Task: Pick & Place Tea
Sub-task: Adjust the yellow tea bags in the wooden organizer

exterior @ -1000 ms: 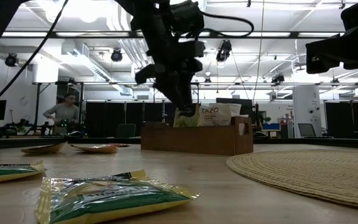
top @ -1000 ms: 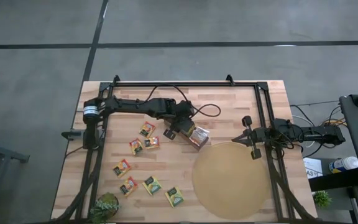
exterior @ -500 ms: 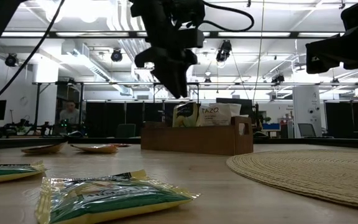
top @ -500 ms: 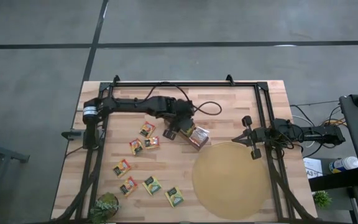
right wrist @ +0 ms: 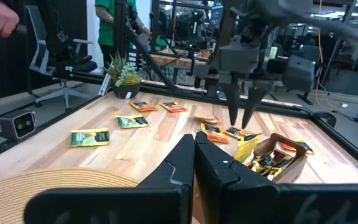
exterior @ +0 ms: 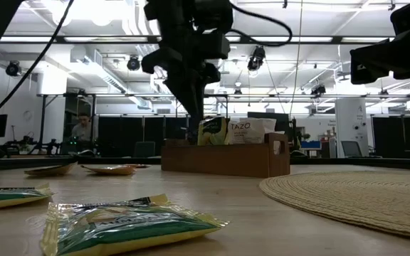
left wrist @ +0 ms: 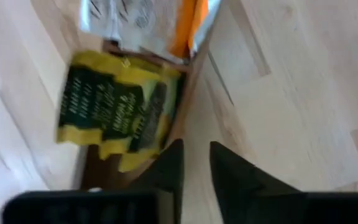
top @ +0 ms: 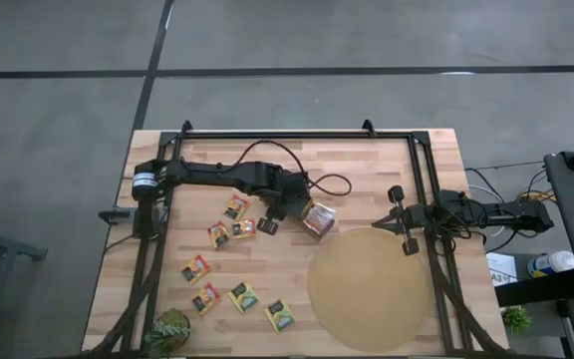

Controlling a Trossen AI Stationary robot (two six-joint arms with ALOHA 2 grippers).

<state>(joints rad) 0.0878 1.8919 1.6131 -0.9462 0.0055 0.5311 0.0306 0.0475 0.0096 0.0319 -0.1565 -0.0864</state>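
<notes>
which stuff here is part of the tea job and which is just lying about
Part of the job:
tea sachets loose on the table
wooden box with sachets in it
left claw, empty beside the box

Just lying about:
round woven mat
small potted plant
right claw, parked
</notes>
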